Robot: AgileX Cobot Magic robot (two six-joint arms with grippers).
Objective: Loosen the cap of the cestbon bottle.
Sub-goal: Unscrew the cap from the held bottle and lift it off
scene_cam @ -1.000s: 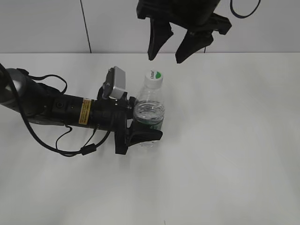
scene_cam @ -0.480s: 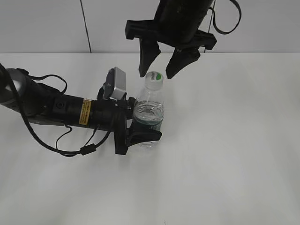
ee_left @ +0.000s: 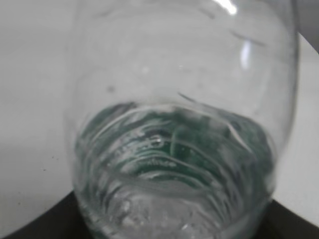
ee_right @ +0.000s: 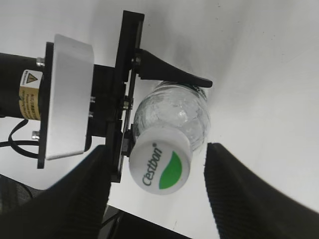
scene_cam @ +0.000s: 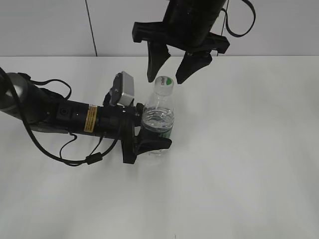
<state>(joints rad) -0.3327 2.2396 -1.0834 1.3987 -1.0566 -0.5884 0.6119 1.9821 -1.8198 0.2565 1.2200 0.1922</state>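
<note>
Two black fingers of the right gripper (scene_cam: 166, 78) stand wide apart, one on each side of the cap (scene_cam: 163, 83), not touching it. Lower down, the left gripper (scene_cam: 149, 133) squeezes the cestbon bottle (scene_cam: 158, 119), upright on the white table (scene_cam: 249, 164).

The cestbon bottle (scene_cam: 158, 119) stands upright at centre frame, slightly left, in the exterior view: small, clear plastic, partly filled with water, dark green label band round its lower body. The cap (scene_cam: 163, 83) is seated on the narrow neck: round, white, green patch and "Cestbon" lettering on top.
</note>
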